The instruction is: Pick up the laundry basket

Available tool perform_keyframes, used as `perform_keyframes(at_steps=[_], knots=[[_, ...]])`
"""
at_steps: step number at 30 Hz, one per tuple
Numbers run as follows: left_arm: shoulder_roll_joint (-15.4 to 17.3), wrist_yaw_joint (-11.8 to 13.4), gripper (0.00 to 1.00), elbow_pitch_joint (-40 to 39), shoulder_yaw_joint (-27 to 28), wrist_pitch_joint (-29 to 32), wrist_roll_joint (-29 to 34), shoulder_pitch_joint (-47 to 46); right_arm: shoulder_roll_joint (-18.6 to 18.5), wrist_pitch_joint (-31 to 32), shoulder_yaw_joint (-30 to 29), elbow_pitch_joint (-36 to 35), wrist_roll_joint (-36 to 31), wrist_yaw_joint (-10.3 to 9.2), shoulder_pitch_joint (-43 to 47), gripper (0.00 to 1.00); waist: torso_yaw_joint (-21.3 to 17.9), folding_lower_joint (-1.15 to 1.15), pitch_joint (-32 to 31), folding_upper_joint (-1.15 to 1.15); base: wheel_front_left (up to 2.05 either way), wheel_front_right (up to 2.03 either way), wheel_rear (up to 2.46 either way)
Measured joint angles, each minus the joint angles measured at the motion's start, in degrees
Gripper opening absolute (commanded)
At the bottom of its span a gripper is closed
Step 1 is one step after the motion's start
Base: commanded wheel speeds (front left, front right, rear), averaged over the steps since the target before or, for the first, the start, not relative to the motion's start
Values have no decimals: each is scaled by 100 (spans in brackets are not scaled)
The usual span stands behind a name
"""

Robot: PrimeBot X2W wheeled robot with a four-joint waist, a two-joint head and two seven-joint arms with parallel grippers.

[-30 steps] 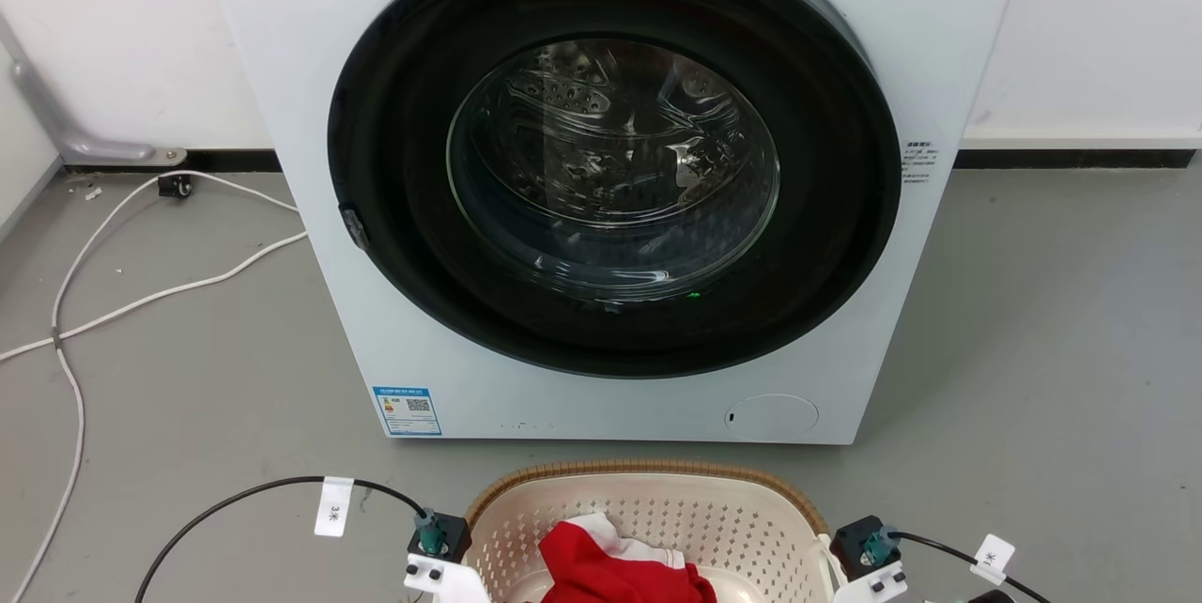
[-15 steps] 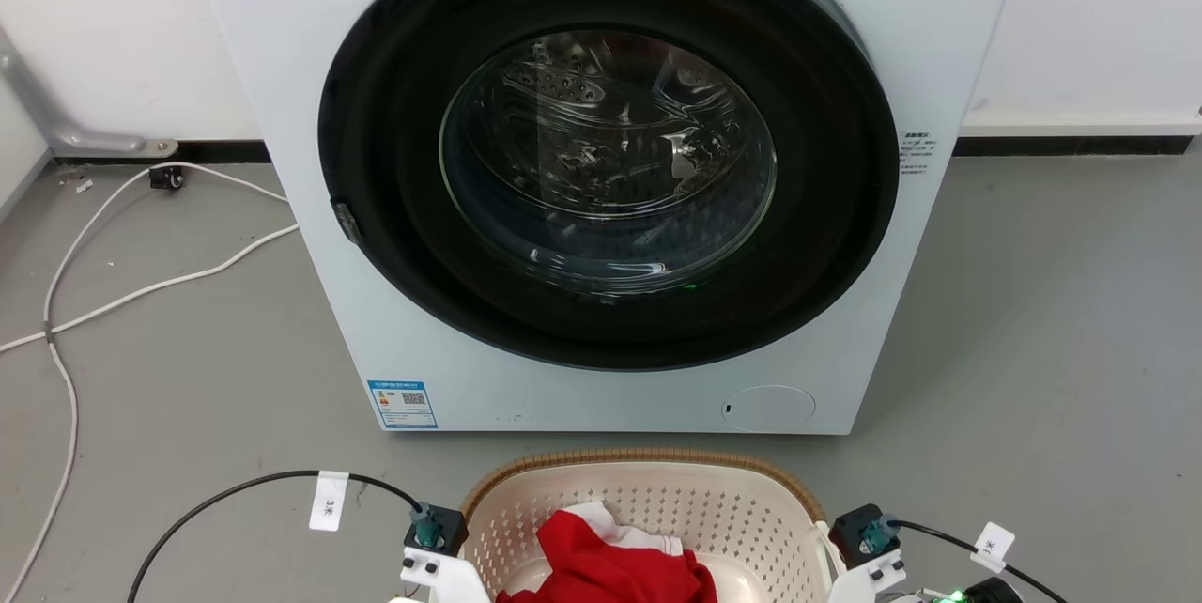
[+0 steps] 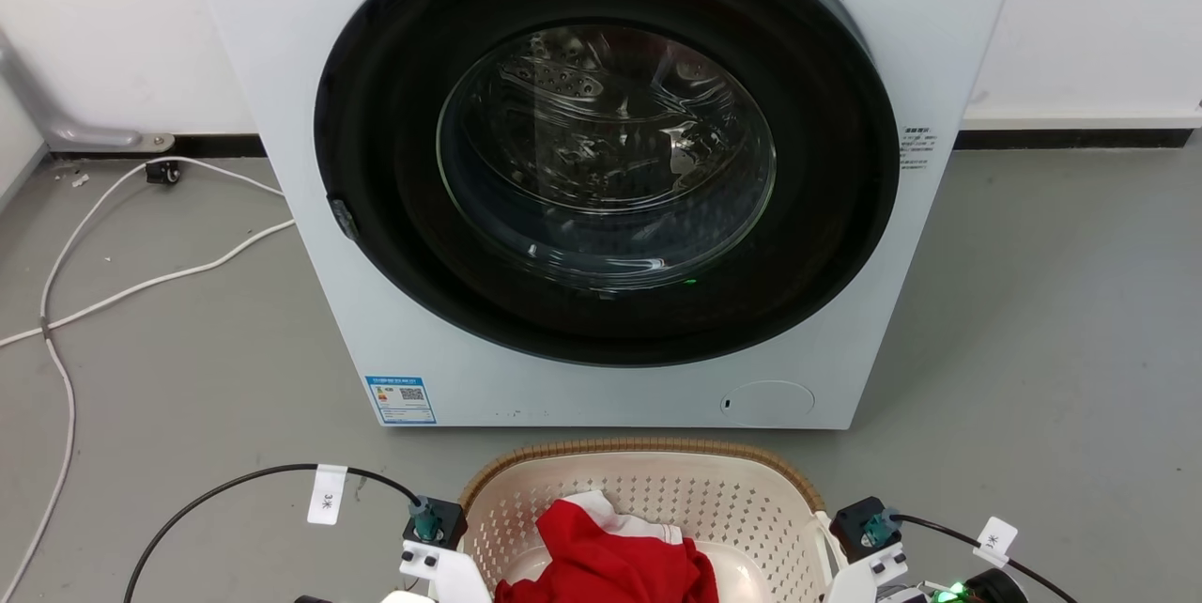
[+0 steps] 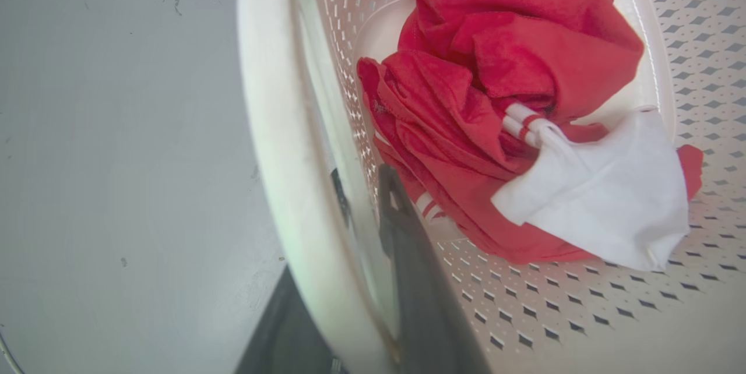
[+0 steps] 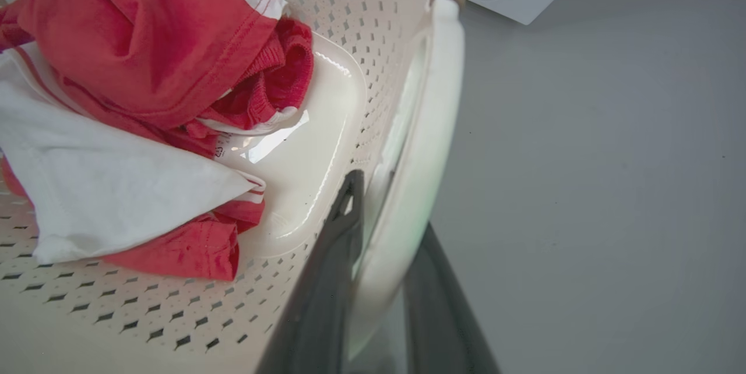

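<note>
Looming washer (image 3: 601, 180), laundry basket (image 3: 657, 502) before it

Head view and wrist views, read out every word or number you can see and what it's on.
"3米": white tag on the left black cable.
The other tag, on the right cable: ends in "米", rest unclear.
Blue sticker on the washer: too small to read.
Grey print beside the washer door: too small.
Garment label in the laundry basket: blurred.

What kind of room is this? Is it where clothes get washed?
Most likely a laundry room: a big front-loading washer stands on the grey floor, and a basket with red and white clothes sits right in front of it.
</note>
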Motion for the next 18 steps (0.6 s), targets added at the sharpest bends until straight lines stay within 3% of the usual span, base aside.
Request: perform_keyframes(at_steps=[18], knots=[[-2, 0, 0, 43, -285, -49, -275, -84, 0, -14, -102, 12, -125, 0, -27, 0, 9, 0, 54, 0, 0, 0, 0]])
